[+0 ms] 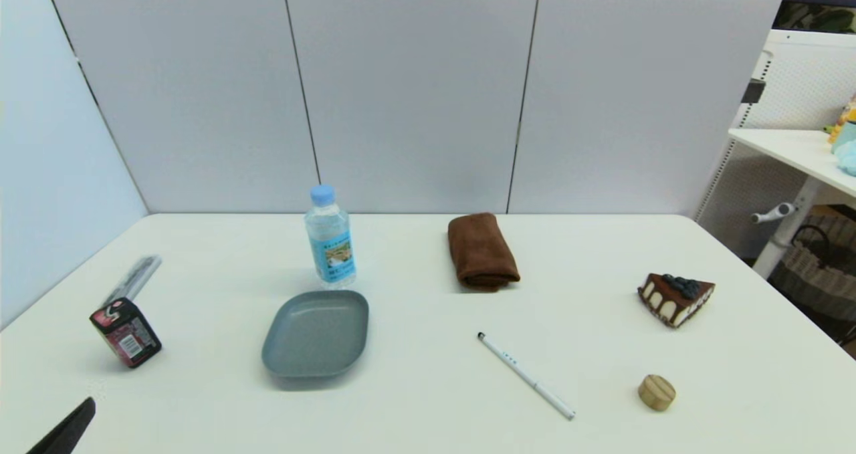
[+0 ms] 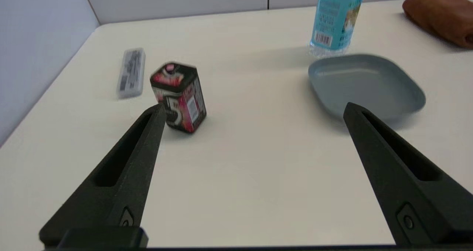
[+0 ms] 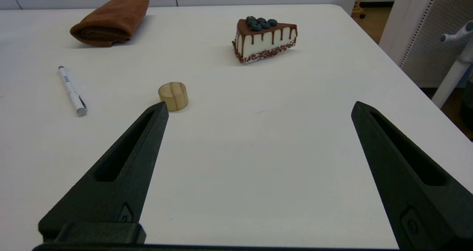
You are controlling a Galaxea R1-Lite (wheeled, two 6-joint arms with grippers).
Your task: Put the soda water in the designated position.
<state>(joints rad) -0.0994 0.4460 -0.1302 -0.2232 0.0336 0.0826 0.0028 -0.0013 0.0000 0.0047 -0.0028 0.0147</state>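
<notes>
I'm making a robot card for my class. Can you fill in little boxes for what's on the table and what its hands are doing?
bottle: water bottle standing upright at the back, just behind the grey plate
left hand: left hand open, low over the table near the red box
right hand: right hand open, holding nothing, near the wooden block
other things: brown cloth, pen, cake slice
</notes>
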